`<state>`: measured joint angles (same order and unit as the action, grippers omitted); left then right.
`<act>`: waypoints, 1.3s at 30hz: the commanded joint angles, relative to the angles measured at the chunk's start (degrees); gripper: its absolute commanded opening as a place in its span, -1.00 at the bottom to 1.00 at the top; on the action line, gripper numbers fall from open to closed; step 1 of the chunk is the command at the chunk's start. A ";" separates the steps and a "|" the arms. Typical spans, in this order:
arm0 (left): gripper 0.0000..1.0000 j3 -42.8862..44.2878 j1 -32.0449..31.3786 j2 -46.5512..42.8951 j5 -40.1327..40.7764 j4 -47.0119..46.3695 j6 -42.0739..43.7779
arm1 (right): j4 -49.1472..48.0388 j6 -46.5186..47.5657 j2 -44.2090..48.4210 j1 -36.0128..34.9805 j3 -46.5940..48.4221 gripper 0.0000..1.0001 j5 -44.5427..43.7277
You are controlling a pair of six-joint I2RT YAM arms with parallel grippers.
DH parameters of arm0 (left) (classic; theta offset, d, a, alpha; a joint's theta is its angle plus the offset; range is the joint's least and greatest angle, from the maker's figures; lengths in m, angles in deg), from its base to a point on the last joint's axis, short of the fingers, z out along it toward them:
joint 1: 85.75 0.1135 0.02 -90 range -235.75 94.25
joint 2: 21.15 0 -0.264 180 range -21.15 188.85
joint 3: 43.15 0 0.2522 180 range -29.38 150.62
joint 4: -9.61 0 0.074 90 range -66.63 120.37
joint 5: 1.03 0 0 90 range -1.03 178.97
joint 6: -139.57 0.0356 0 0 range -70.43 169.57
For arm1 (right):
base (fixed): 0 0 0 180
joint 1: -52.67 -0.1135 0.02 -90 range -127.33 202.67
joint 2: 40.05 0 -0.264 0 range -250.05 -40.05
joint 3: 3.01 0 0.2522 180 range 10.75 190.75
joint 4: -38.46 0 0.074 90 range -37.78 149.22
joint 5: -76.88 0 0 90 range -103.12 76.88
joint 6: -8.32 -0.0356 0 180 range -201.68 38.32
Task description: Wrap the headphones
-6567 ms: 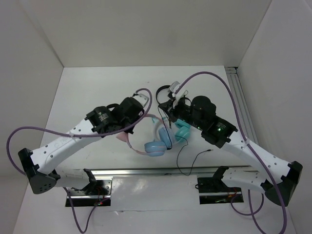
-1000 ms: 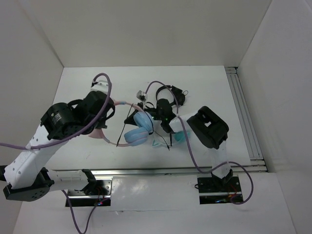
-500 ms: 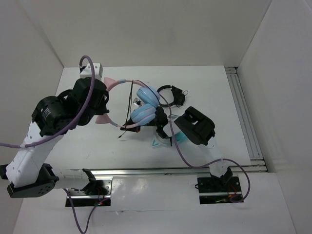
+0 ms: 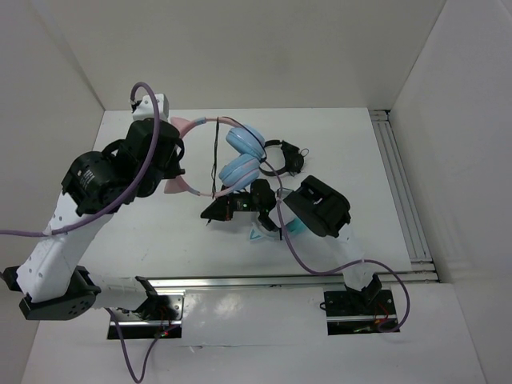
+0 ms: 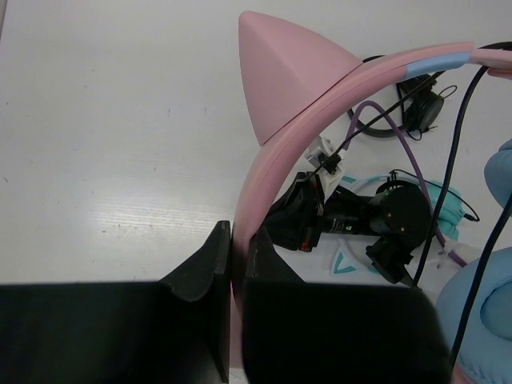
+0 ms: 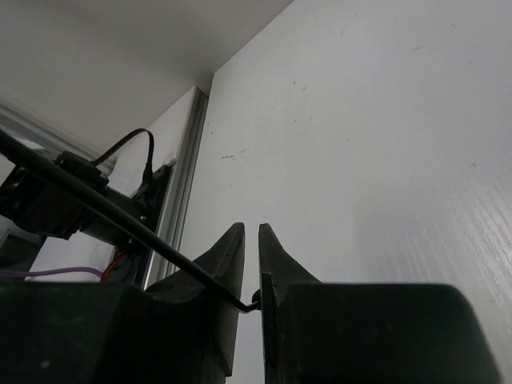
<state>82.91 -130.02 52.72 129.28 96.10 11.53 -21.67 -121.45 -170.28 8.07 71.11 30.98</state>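
The headphones hang in the air, their pink headband (image 4: 204, 122) pinched in my shut left gripper (image 4: 181, 158). Their two light blue ear cups (image 4: 242, 156) hang to the right, with a pink cat ear (image 4: 186, 125) near the wrist. In the left wrist view the headband (image 5: 320, 104) and cat ear (image 5: 280, 72) curve up from my left gripper (image 5: 238, 240). The thin black cable (image 4: 214, 160) drops from the band to my right gripper (image 4: 210, 214), low over the table. In the right wrist view my right gripper (image 6: 250, 232) is slightly open at the cable (image 6: 96, 208).
Small all-black headphones (image 4: 288, 156) lie behind the right arm. Teal-cupped cat-ear headphones (image 4: 293, 227) lie partly under the right arm. A metal rail (image 4: 400, 184) runs along the table's right side. White walls close in the back and sides.
My left gripper has carried the headphones up and toward the back. My right gripper has slid left with the cable. The ear cups now hang farther back.
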 commanded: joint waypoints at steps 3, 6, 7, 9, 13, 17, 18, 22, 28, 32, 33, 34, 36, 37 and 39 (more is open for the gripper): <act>-1.00 0.83 0.24 -0.74 1.08 -6.37 -3.97 | -8.47 0.22 -1.51 0.65 0.73 -0.57 -0.68; -1.00 0.12 0.24 -1.36 2.31 -6.37 -4.49 | -8.47 0.22 -2.66 0.65 0.73 -0.54 -0.15; -1.00 0.12 0.76 -1.36 2.31 -6.37 -4.50 | -9.08 -0.30 -3.27 0.65 0.73 -0.54 -0.15; -1.00 0.12 1.29 -1.36 2.84 -6.37 -4.50 | -9.78 -0.31 -3.79 0.65 0.73 -0.51 -0.15; -1.00 0.65 1.81 -0.83 2.84 -6.37 -4.50 | -9.78 -0.31 -3.80 0.65 -0.59 -0.44 -0.15; -1.00 0.12 1.82 -0.83 2.32 -6.90 -4.50 | -10.31 -0.31 -3.80 0.65 -1.30 -0.40 -0.15; -1.00 -0.40 1.82 -0.83 2.31 -6.90 -4.50 | -10.31 -0.31 -3.80 0.65 -1.30 -0.40 -0.15; -1.00 -0.93 2.35 -1.36 2.31 -6.90 -5.11 | -10.31 -0.31 -4.33 0.65 -1.82 -0.28 -0.15; -1.00 -1.46 2.35 -1.36 2.31 -7.51 -5.11 | -11.45 -0.84 -4.33 0.65 -2.35 -0.28 -0.15; -1.00 -1.99 2.35 -1.88 3.80 -7.51 -5.81 | -9.53 -0.31 -4.33 0.65 -2.35 -0.28 -0.15; -1.00 -1.99 2.87 -1.88 4.33 -7.51 -5.82 | -9.52 -0.31 -4.33 0.65 -2.35 -0.28 0.46; -1.00 -1.99 2.87 -2.41 4.33 -7.51 -5.82 | -9.52 -0.31 -4.33 0.65 -2.35 -0.24 0.46; -1.00 -1.99 3.40 -2.41 4.95 -7.51 -6.34 | -9.52 -0.31 -4.33 0.65 -2.35 -0.22 0.46; -1.00 -1.99 3.40 -2.41 5.56 -7.51 -6.34 | -9.52 -0.31 -4.33 0.13 -2.35 -0.19 0.46; -1.00 -1.99 3.92 -2.41 5.56 -7.51 -6.34 | -8.99 -0.31 -4.33 0.13 -2.35 -0.15 0.46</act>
<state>79.95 -127.00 52.50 131.99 95.08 8.62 -21.89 -122.54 -173.52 8.44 69.23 31.11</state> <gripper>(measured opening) 0.133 0.418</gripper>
